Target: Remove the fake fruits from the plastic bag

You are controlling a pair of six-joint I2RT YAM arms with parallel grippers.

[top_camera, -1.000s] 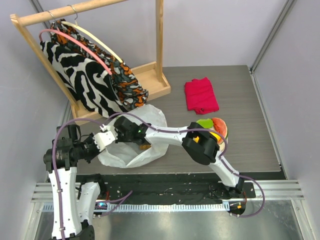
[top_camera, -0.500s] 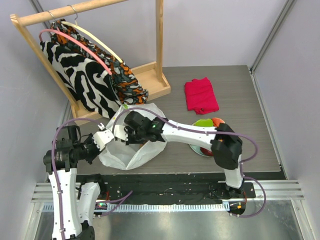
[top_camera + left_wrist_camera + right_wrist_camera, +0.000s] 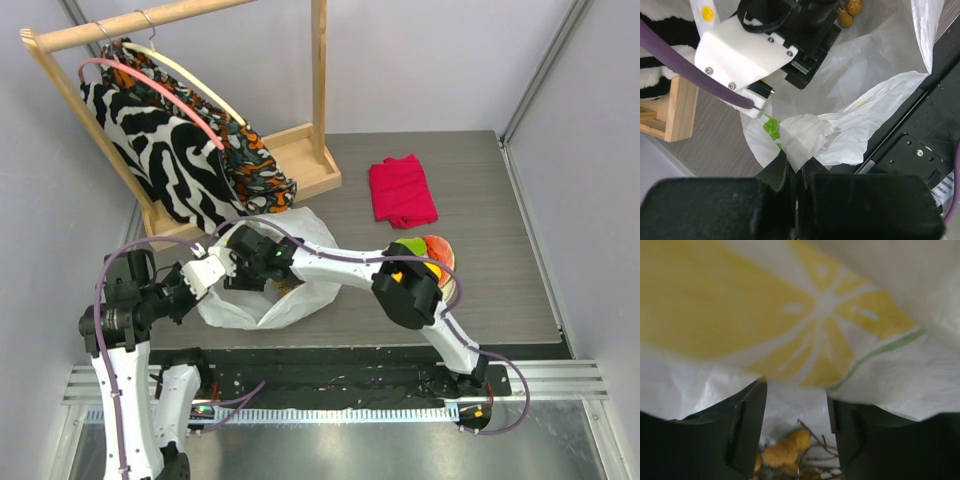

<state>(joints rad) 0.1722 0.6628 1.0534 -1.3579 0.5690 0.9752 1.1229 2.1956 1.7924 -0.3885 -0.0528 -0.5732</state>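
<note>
Top: plastic bag by rack base, L gripper at its rim, R gripper in the mouth; some fake fruits already out, well right of bag. L wrist: jaws clamped on bag edge. R wrist only: fingers apart, grape cluster just beyond, in bag.

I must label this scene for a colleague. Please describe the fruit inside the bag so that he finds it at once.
At the near left of the table, in front of the wooden rack, lies a white bag. Inside it sits a cluster of small yellow-brown grapes on thin stems. The other fruits, green and orange-red, lie outside to the right.
</note>
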